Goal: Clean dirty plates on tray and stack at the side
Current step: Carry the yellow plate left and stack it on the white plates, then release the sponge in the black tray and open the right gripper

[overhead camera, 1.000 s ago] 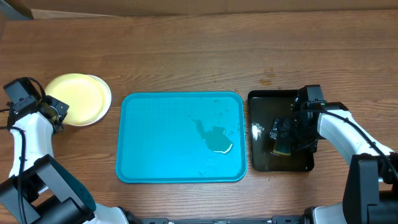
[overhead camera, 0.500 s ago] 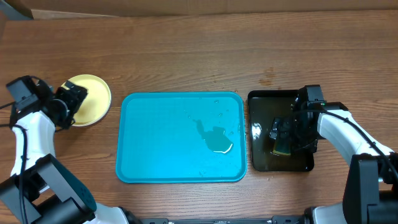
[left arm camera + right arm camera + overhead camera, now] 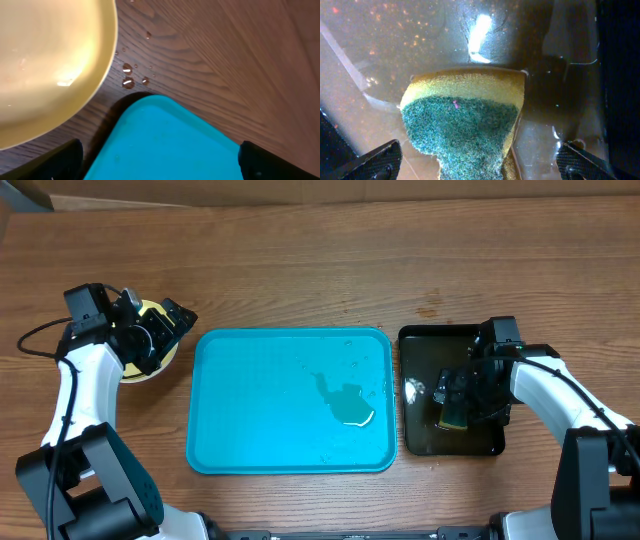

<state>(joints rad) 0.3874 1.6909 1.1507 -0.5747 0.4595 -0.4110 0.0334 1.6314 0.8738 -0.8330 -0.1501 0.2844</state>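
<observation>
The plates (image 3: 45, 65) sit on the table (image 3: 300, 270) just left of the tray (image 3: 250, 430), level with its far left corner. The pale yellow one is on top; how many lie beneath cannot be told.

**Change.** One second ago the left claw (image 3: 172, 332) was nearly closed at the stack's outer edge. It has since spread to full width and swung across the stack toward the tray, and it carries nothing. Judgement: the release is complete and stacking is at or near its end.

**Containers.**
- Water droplets (image 3: 128, 82) lie on the table between stack and tray.
- The tray holds no plate, only a puddle (image 3: 352, 410) right of its middle.
- The black tray (image 3: 420, 435), just right of the tray, holds murky water and a sponge (image 3: 465, 120).
- The right claw (image 3: 452, 395) hangs over the sponge as before, fully spread and gripping nothing.
</observation>
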